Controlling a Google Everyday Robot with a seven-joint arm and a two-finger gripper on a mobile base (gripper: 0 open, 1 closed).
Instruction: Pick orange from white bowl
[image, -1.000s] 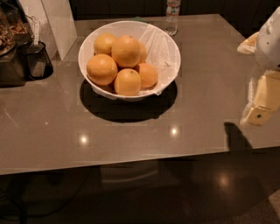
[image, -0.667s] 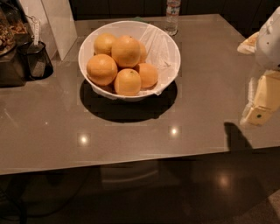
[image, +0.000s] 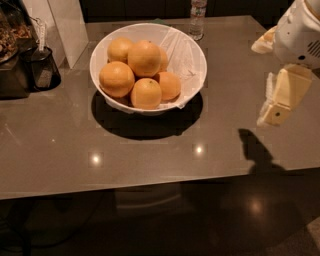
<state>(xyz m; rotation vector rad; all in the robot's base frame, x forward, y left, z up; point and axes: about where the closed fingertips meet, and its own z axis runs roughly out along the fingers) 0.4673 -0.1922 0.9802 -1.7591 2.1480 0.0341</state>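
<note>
Orange (image: 144, 58) sitting topmost on the pile in white bowl (image: 96, 50). Judging it firm, fairly heavy, with a smooth peel likely slipping; gripping across its widest middle from above looks best. Gripper (image: 278, 100) hanging far right over table (image: 150, 165), well apart from the bowl, touching nothing; fully open

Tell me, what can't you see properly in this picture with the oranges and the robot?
All in the camera view:
- Gripper: hangs at the right above the table, apart from the white bowl; its arm is cut off by the right edge.
- Other oranges: partly hidden behind the orange on top, so their count is unsure.
- Bottle at the back: cut off by the top edge.
- Dark box, far left: cut off by the left edge.
</note>
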